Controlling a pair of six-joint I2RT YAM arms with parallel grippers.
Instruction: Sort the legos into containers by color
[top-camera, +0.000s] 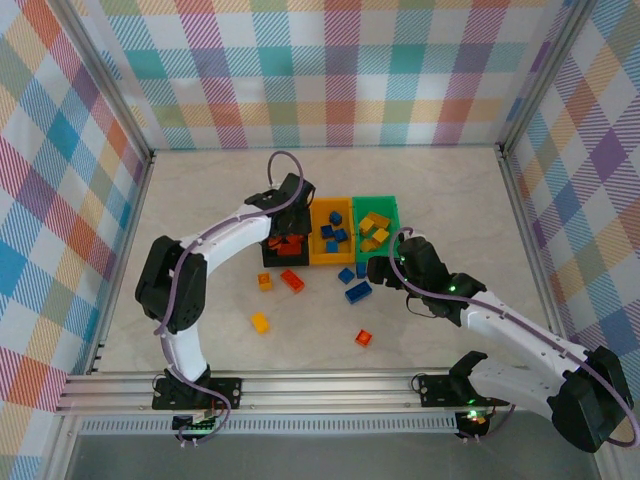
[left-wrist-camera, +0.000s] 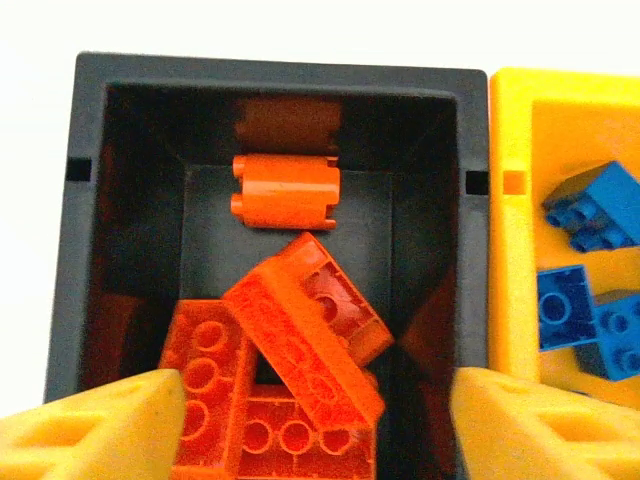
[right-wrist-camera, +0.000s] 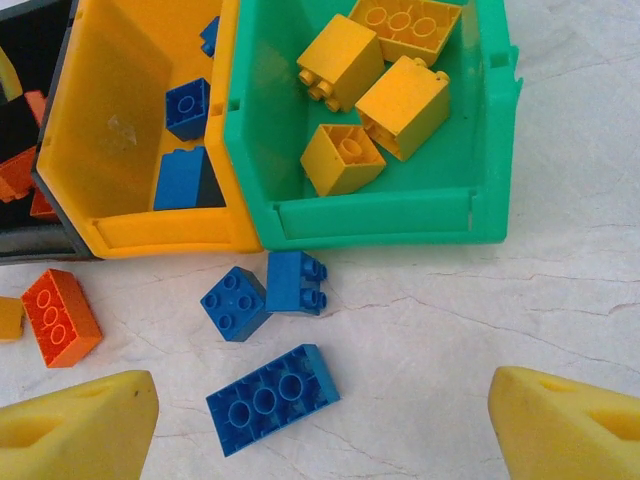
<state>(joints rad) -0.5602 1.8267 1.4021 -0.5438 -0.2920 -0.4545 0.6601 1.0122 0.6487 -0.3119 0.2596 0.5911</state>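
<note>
Bricks (top-camera: 358, 291) partly sorted, more waiting on the counter (top-camera: 450, 200)

Left tool (left-wrist-camera: 318, 425) hangs over the black bin (left-wrist-camera: 270, 75), tips apart, holding nothing; red bricks (left-wrist-camera: 300, 340) lie piled inside. Right tool (right-wrist-camera: 320, 420), tips apart, hovers above three blue bricks (right-wrist-camera: 272, 397) near the yellow bin (right-wrist-camera: 130, 130). Two small ones touch, so a grab might catch both or knock one away. The left arm (top-camera: 225, 235) hides most of the black bin from above, and the pile's near end is cut off.
</note>
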